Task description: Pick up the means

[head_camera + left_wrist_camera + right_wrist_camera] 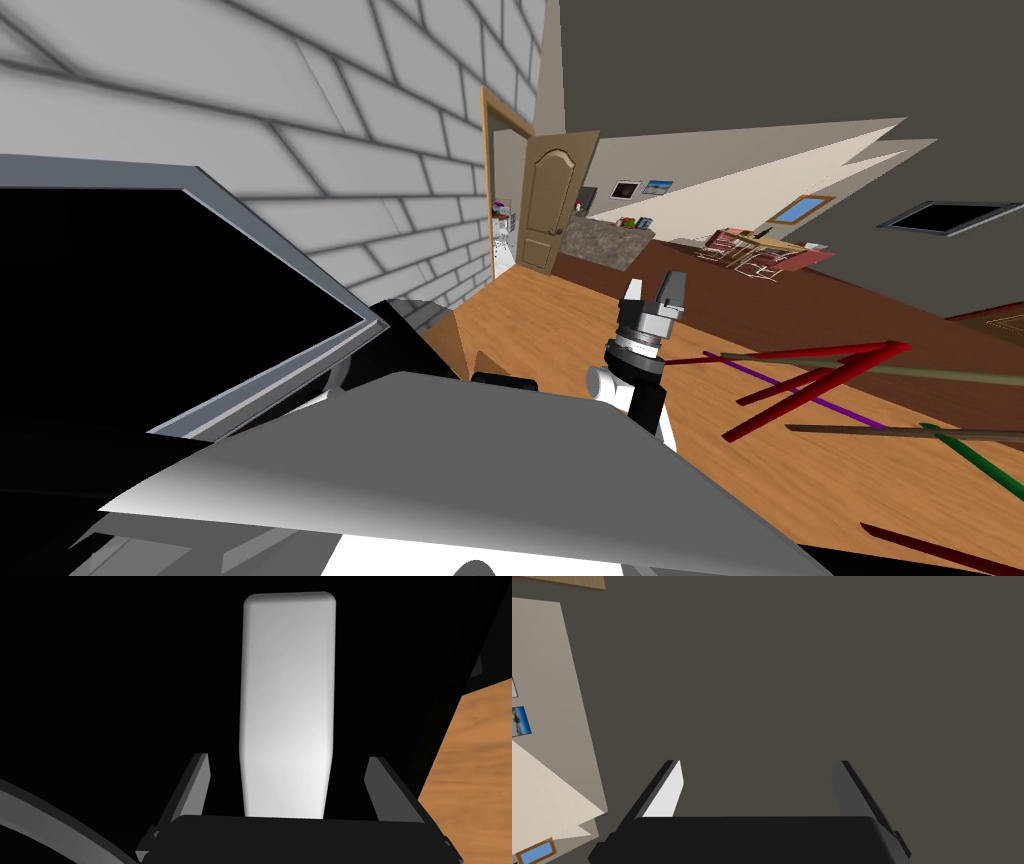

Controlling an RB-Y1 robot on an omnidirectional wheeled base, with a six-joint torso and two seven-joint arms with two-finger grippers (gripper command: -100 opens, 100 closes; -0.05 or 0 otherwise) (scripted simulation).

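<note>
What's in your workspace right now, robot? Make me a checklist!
Surface: wood floor; black panel with a grey frame at my left.
Job's things: white bar, inside the left gripper, touching neither finger.
Clutter: red, purple and green sticks at my right.
Grippers: left gripper open around the bar; right gripper open, raised, empty.
Cables: nothing seen.
Surroundings: grey brick wall, open door.

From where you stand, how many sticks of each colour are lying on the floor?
Red sticks: 4
Brown sticks: 2
Purple stick: 1
Green stick: 1
Total: 8
</note>
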